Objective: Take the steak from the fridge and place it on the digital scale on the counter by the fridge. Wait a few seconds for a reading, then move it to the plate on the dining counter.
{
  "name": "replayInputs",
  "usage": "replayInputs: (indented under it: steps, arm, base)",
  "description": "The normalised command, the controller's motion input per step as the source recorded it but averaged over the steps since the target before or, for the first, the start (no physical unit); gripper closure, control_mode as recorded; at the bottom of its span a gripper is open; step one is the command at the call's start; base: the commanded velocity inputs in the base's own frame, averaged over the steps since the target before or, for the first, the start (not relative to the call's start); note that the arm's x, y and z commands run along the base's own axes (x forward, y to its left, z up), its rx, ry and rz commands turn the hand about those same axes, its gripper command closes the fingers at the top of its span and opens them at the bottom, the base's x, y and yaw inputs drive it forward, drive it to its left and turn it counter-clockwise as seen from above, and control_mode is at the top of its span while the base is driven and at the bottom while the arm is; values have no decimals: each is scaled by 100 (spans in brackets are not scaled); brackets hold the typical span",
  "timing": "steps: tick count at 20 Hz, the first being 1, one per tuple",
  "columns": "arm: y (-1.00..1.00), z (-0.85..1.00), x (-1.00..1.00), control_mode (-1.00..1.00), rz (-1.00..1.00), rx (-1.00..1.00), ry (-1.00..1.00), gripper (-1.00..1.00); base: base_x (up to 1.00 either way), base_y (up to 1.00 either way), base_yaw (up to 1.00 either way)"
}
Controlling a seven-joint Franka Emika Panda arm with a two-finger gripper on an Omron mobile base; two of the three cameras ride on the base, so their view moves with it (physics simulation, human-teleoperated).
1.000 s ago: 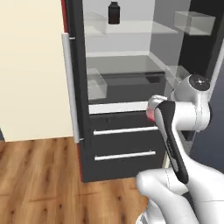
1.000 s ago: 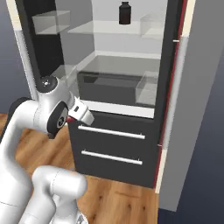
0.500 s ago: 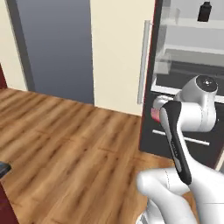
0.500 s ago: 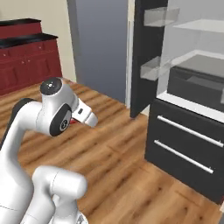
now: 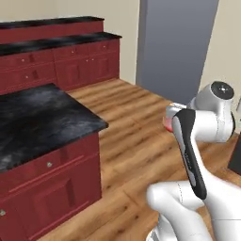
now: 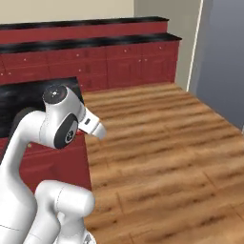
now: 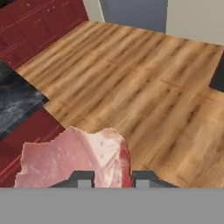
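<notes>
**Base swings away from the fridge with the steak in hand**

Gone from the right base view, and all but gone from the left, is the open fridge that stood ahead a second ago; the whole scene has shifted, so the cameras have turned with the base rather than the things moving. Ahead now lie a wooden floor (image 5: 136,117), a long run of red knobbed cabinets (image 6: 119,59) along the far wall, and a closer black marbled counter (image 5: 42,117) over red drawers at the left.

From the hand view, the gripper (image 7: 113,178) is nearly closed on the steak (image 7: 74,157): the two dark fingertips (image 7: 83,178) pinch the pinkish-red slab at its near edge, and the meat hangs out in front of them above the floor, just beside the corner of the black counter top. A sliver of red by the wrist in the left base view is probably the same steak, though the arm covers most of it.
</notes>
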Motion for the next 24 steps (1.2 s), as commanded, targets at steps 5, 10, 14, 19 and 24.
replayInputs:
  steps: [5, 10, 14, 19, 24]
  arm:
    - [0, 0, 0, 100, 0, 0, 0, 100]
    - [0, 0, 0, 100, 0, 0, 0, 100]
    - [0, 0, 0, 100, 0, 0, 0, 100]
    - [0, 0, 0, 100, 0, 0, 0, 100]
    - [0, 0, 0, 100, 0, 0, 0, 100]
  base:
    - [-23, 57, 75]
    - [25, 88, 53]
    - [96, 86, 20]
    - [85, 90, 17]
    - [17, 100, 22]
